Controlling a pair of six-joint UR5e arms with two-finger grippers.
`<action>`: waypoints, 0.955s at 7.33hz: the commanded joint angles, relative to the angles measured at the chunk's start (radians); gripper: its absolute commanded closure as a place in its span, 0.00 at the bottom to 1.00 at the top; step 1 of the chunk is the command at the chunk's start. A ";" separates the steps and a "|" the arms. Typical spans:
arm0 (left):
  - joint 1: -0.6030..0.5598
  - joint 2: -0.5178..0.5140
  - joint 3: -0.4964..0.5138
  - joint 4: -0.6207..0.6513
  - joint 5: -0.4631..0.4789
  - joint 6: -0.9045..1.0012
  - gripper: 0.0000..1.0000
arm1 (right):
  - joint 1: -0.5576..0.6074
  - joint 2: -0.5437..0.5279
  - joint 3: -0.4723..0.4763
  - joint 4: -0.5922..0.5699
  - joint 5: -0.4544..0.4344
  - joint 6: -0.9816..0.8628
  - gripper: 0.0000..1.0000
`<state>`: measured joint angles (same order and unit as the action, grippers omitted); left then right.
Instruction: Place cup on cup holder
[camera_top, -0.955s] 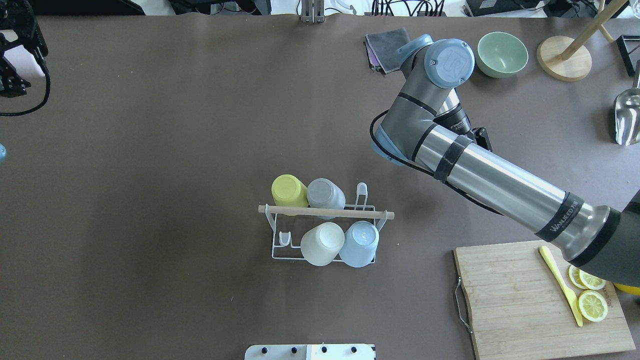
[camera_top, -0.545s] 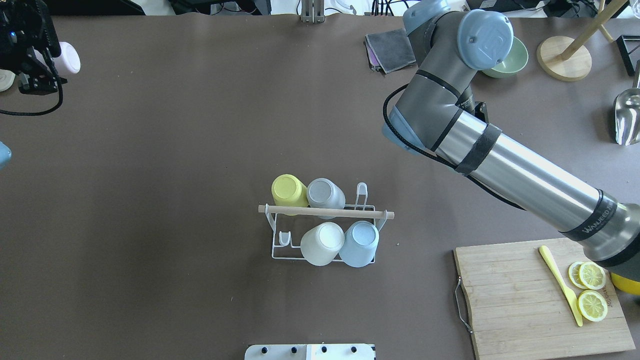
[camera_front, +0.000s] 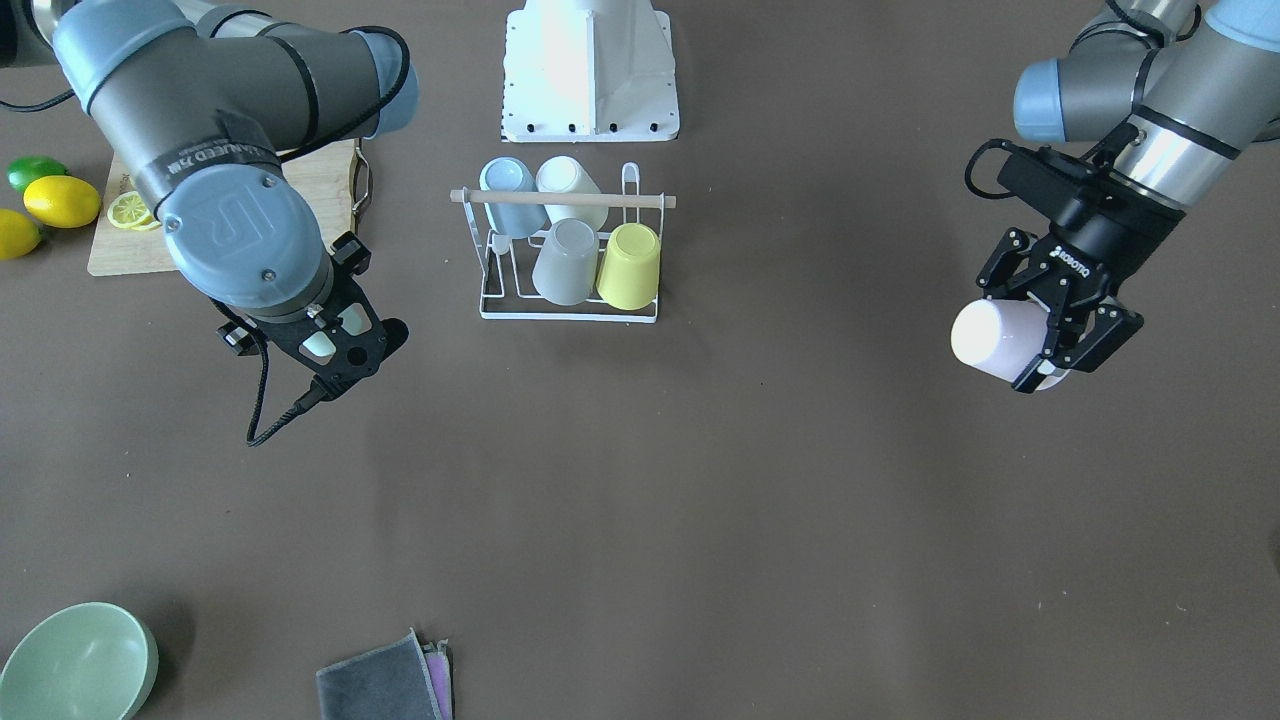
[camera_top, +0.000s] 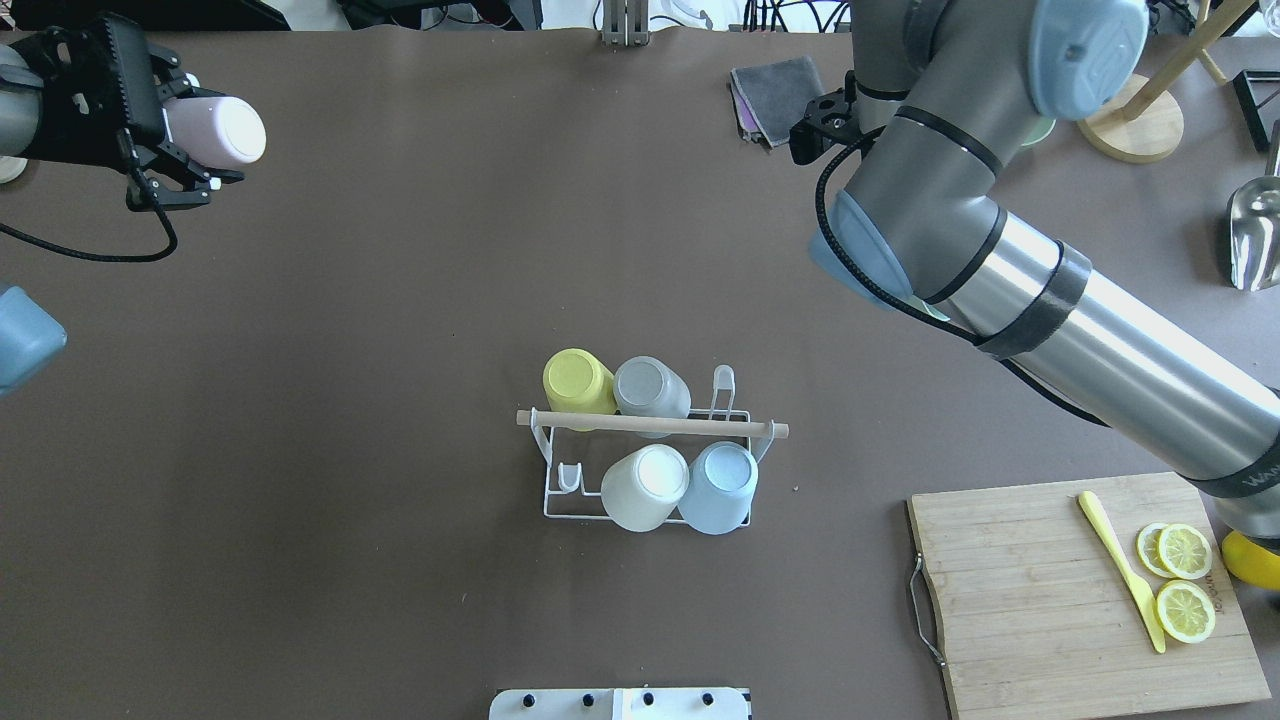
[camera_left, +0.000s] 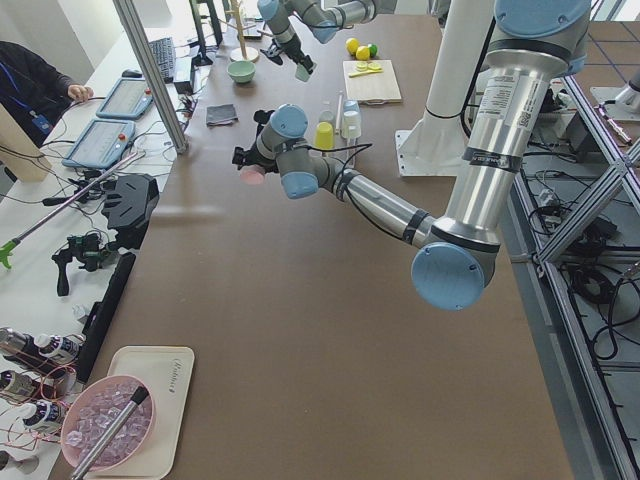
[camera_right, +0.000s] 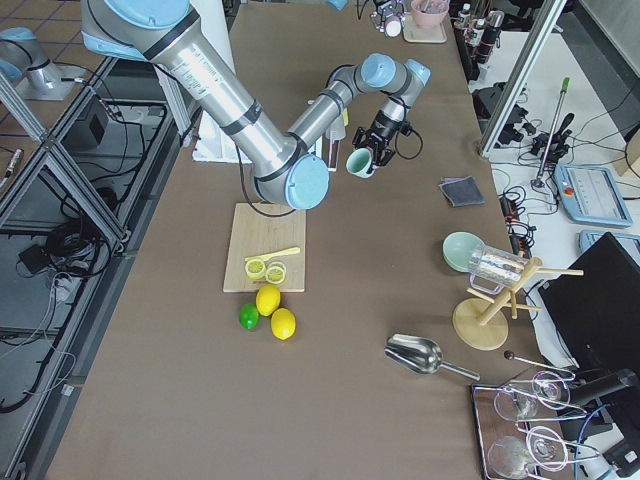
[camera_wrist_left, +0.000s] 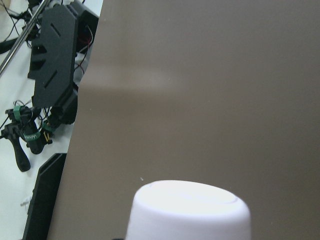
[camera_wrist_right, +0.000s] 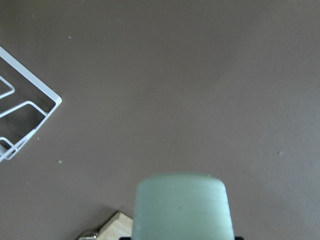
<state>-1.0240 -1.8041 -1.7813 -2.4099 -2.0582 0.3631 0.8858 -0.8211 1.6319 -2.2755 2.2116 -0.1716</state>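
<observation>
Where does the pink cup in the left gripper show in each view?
Front-facing: pink cup, right side, mid-height.
Overhead: cup top left.
Exterior left: cup upper centre-left.
Exterior right: too small to tell.
Left wrist: cup bottom centre.
Right wrist: not in view.
Shared landmark: cup holder, mid-table.

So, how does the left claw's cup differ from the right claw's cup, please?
Colour: the left claw holds a pale pink cup, the right claw a pale green cup. Place: the pink cup hangs far from the cup holder, the green cup closer to it. Both are held aloft.
</observation>
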 joint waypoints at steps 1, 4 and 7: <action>0.047 0.078 0.010 -0.360 -0.005 -0.129 0.43 | 0.068 -0.119 0.034 0.352 0.142 0.040 0.40; 0.180 0.137 0.046 -0.815 -0.002 -0.346 0.43 | 0.084 -0.141 0.026 0.907 0.204 0.406 0.41; 0.370 0.076 0.049 -1.067 0.073 -0.517 0.43 | 0.105 -0.278 0.017 1.311 0.195 0.448 0.41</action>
<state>-0.7377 -1.6956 -1.7328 -3.3822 -2.0322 -0.0874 0.9780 -1.0500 1.6526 -1.1165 2.4075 0.2588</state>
